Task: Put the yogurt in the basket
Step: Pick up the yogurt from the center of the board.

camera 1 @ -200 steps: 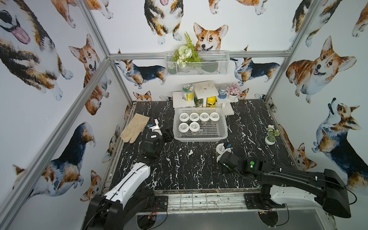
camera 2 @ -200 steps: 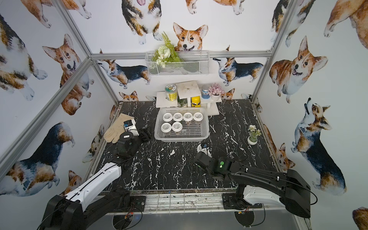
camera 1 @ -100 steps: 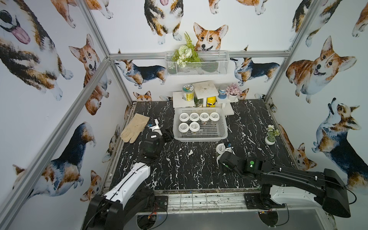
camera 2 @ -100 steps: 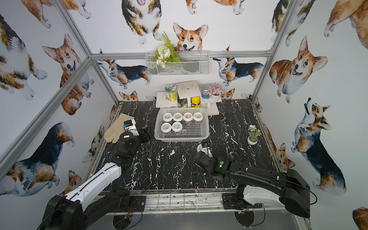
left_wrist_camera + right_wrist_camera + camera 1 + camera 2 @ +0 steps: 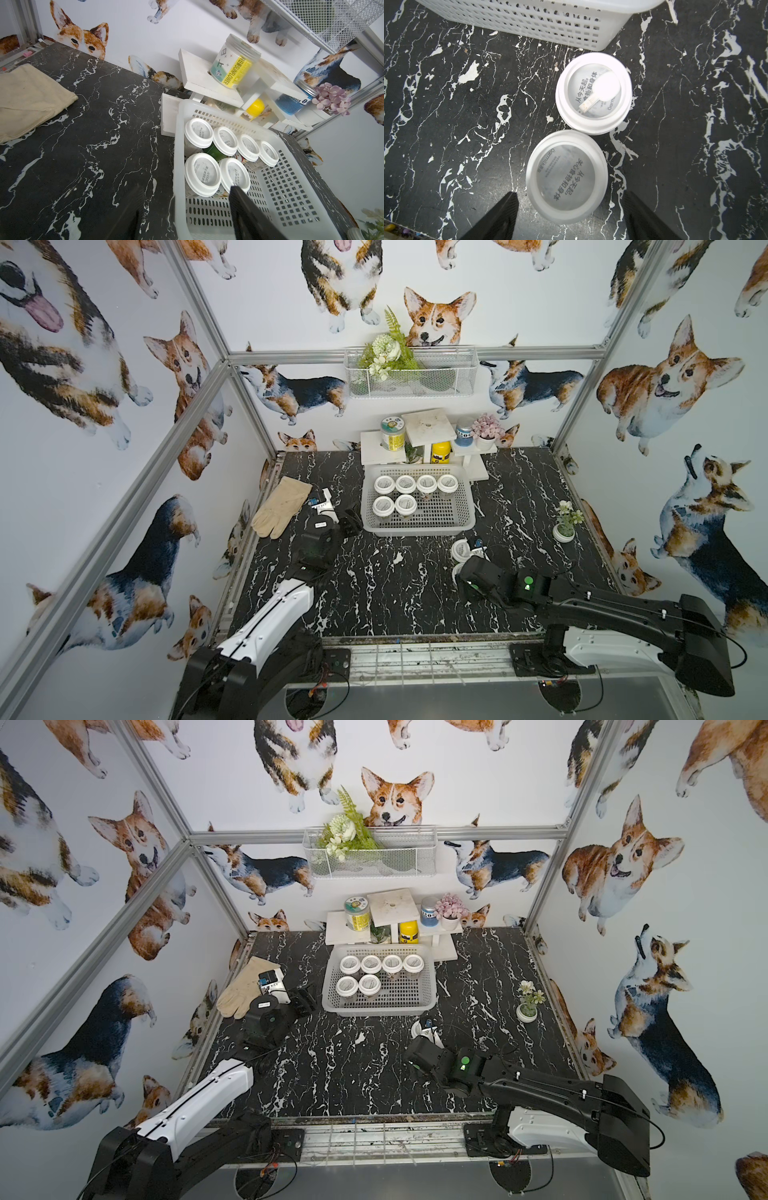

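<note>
Six yogurt cups (image 5: 405, 504) stand upright inside the white plastic basket (image 5: 419, 527), four in a row along its far side and two in front of them toward its left end. Two more cups stand on the black marble bench (image 5: 374, 593), just outside the basket's near right corner. The farther cup (image 5: 593, 93) is close to the basket wall, and a small white spoon (image 5: 604, 87) shows under its lid. The nearer cup (image 5: 566, 176) stands right beside it, their lids touching or nearly so.

The right gripper (image 5: 570, 194) faces the nearer cup with its fingers (image 5: 500, 216) spread wide, one on each side. Bench shows between each finger and the lid, so nothing is pinched.

The left gripper (image 5: 185, 187) sits at the basket's left side, its fingers (image 5: 247, 209) spread and holding nothing. In the left wrist view, one finger lies over the bench and the other over the basket's inside.

A cream glove (image 5: 282, 506) lies on the bench to the left, and a small potted plant (image 5: 565, 529) stands to the right. Behind the basket a white stand (image 5: 428, 427) carries a jar (image 5: 392, 435), a yellow bottle (image 5: 440, 452) and a blue tin (image 5: 464, 433). A wire basket (image 5: 436, 381) with flowers (image 5: 386, 354) hangs on the back wall.
</note>
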